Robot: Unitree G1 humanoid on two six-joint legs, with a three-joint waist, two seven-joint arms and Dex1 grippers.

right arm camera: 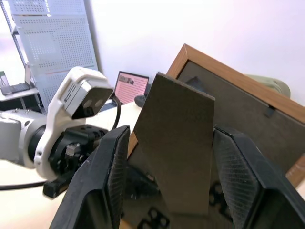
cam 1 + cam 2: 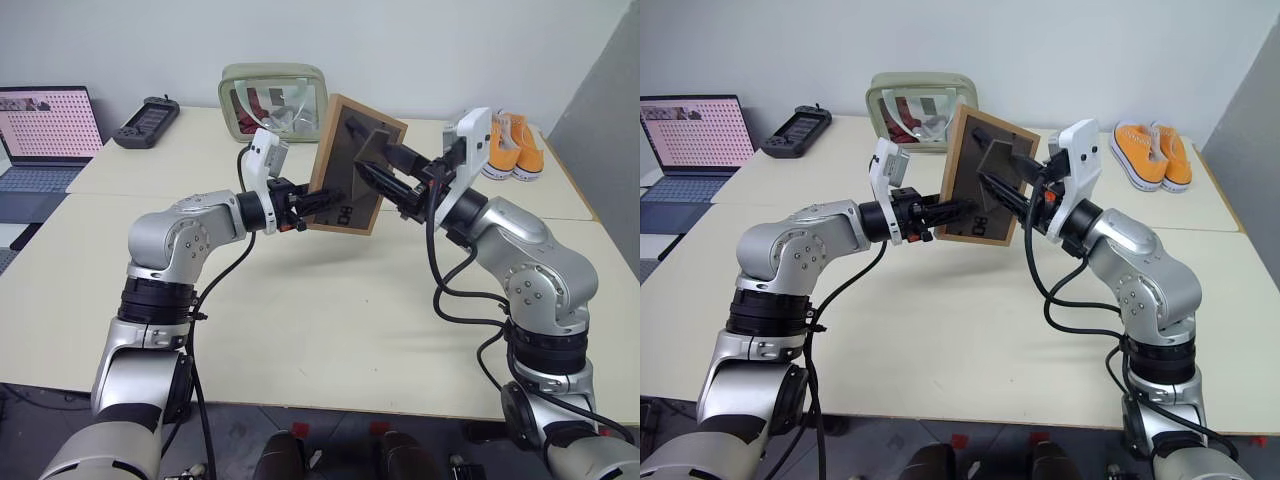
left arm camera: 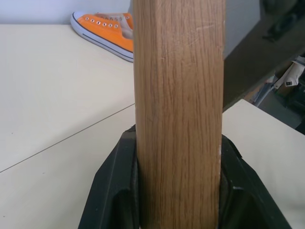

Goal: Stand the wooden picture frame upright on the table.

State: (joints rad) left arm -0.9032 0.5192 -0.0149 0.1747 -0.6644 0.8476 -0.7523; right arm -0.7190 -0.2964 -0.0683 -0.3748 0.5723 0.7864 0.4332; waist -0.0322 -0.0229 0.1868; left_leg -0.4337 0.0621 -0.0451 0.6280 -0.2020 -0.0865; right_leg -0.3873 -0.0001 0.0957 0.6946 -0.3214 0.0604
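Both arms are raised over the near half of the table (image 2: pixel 330 330), and the wooden picture frame (image 2: pixel 352 165) is held between them in the air, clear of the tabletop, with its dark back panel turned toward the head camera. On the left, the left gripper (image 2: pixel 318 201) is clamped on the frame's lower left wooden edge; in the left wrist view the light wood bar is seen pinched between the two black fingers (image 3: pixel 114 191). To the right, the right gripper (image 2: pixel 372 172) is set against the back panel, its fingers (image 1: pixel 112 167) spread on either side of the fold-out stand (image 1: pixel 177 143), which is swung out from the panel; whether they press on the stand cannot be told. Behind the frame, along the far part of the table, a laptop (image 2: pixel 45 135), a black controller (image 2: pixel 147 122), a green pouch (image 2: pixel 272 100) and a pair of orange shoes (image 2: pixel 513 147) are seen.
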